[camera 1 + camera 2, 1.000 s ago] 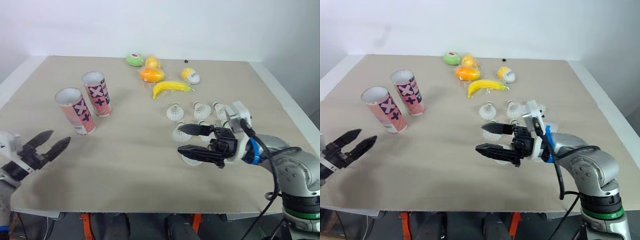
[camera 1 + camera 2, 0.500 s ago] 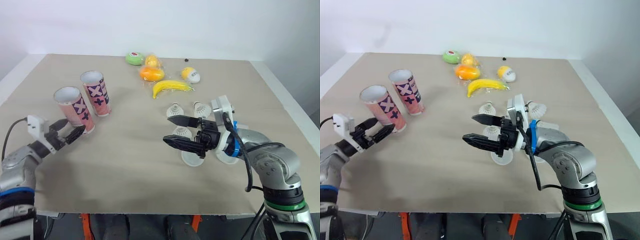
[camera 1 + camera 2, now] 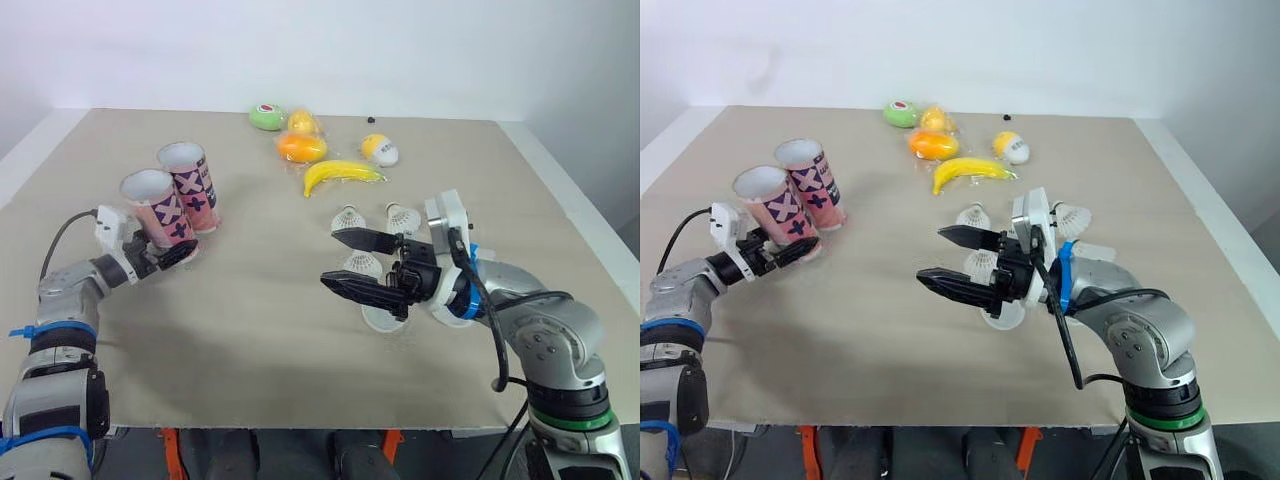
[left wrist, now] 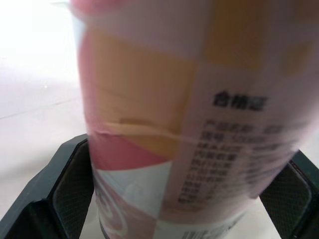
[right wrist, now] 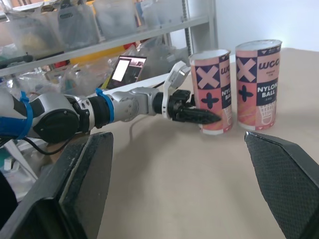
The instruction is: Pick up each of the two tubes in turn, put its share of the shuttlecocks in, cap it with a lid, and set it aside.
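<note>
When held against the picture from half a second before, had pushed the left gripper (image 3: pixel 182 252) forward and got it round the bottom of the near tube (image 3: pixel 152 205). Before, had only been beside that tube. Held the fingers (image 4: pixel 70 194) wide apart, one on each side of the tube, with the black dotted pads right next to its wall. Had left the near tube standing on the table (image 3: pixel 250 340), open end up, just beside the far tube (image 3: pixel 192 185) and not touching it.

Had hardly moved the right gripper (image 3: pixel 332 257). Held it in the air over the table, with the two long black fingers spread wide and nothing between them. Pointed it toward the tubes.

Saw both tubes as round and hollow, pink with big dark blue crosses and a white rim. Looked smooth, like printed paper, with small writing low on the near one.

Saw shuttlecocks (image 3: pixel 348 220) lying on the table by the right gripper, small and white, cone shaped with a round tip. Saw a flat round white lid (image 3: pixel 383 318) under that gripper.

Farther back, saw a long curved yellow banana (image 3: pixel 342 175), a round orange (image 3: pixel 302 147) and a green ball (image 3: pixel 268 117), all a bit shiny. Found the table flat, tan and dull.
</note>
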Robot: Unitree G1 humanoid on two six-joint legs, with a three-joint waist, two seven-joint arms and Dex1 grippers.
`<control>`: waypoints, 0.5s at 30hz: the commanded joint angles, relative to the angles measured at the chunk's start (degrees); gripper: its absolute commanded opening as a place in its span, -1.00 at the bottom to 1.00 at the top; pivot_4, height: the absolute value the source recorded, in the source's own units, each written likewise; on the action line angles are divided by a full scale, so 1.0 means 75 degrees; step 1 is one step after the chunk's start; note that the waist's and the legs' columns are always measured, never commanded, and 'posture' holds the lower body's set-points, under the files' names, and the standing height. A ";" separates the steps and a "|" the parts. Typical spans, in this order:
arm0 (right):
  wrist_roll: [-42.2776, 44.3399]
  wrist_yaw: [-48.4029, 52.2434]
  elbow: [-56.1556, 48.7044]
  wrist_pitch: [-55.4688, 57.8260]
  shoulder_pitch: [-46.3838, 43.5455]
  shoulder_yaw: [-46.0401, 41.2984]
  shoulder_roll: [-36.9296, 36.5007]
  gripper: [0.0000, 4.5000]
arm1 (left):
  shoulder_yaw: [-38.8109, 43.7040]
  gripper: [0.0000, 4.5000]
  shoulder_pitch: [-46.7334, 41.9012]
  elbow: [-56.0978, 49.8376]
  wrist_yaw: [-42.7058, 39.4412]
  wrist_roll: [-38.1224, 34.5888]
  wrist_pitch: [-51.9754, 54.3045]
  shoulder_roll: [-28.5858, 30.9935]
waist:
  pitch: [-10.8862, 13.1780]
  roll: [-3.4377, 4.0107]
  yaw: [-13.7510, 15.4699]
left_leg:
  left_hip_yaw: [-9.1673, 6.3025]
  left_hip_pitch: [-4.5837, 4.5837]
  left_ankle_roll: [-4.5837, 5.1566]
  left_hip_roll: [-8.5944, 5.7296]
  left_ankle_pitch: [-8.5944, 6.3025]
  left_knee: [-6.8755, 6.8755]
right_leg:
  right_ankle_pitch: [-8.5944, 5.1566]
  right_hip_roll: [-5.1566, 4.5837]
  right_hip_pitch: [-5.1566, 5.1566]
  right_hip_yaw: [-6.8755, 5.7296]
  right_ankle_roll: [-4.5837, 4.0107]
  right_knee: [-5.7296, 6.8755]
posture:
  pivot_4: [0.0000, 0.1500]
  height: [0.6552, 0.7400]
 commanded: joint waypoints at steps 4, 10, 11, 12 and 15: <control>-0.0464 -0.0387 -0.0374 -0.0484 0.0080 0.0055 0.0157 1.00 | -0.0129 0.99 -0.0250 0.0259 -0.0111 0.0331 -0.0509 0.0054 | 0.0000 0.0000 0.0001 | -0.0002 0.0000 0.0000 0.0001 0.0000 0.0000 | 0.0000 0.0000 -0.0001 -0.0002 -0.0001 0.0001 | 1.00 0.81; -0.0774 -0.0542 -0.0358 -0.0689 0.0051 0.0203 0.0256 1.00 | -0.0051 0.99 -0.0274 0.0234 -0.0200 0.0248 -0.0604 -0.0051 | 0.0000 0.0000 0.0002 | -0.0003 -0.0002 0.0000 0.0001 0.0000 0.0000 | 0.0000 0.0000 0.0000 -0.0002 0.0000 0.0001 | 1.00 0.81; -0.0799 -0.0540 -0.0351 -0.0704 0.0043 0.0227 0.0255 1.00 | -0.0041 0.99 -0.0266 0.0219 -0.0215 0.0232 -0.0603 -0.0064 | 0.0000 0.0000 0.0002 | -0.0004 -0.0002 0.0000 0.0001 0.0000 0.0000 | 0.0000 0.0001 0.0000 -0.0003 0.0000 0.0002 | 1.00 0.81; -0.0823 -0.0538 -0.0340 -0.0716 0.0032 0.0256 0.0253 1.00 | -0.0031 0.99 -0.0249 0.0198 -0.0227 0.0218 -0.0608 -0.0082 | 0.0000 0.0000 0.0002 | -0.0004 -0.0002 0.0000 0.0000 0.0000 0.0000 | 0.0000 0.0000 0.0000 -0.0002 0.0000 0.0002 | 1.00 0.81; -0.0853 -0.0525 -0.0324 -0.0728 0.0016 0.0300 0.0255 1.00 | -0.0013 0.99 -0.0219 0.0169 -0.0251 0.0206 -0.0616 -0.0106 | 0.0000 0.0000 0.0001 | -0.0004 -0.0002 -0.0001 0.0000 0.0000 0.0000 | 0.0000 0.0000 0.0000 -0.0003 0.0000 0.0002 | 1.00 0.81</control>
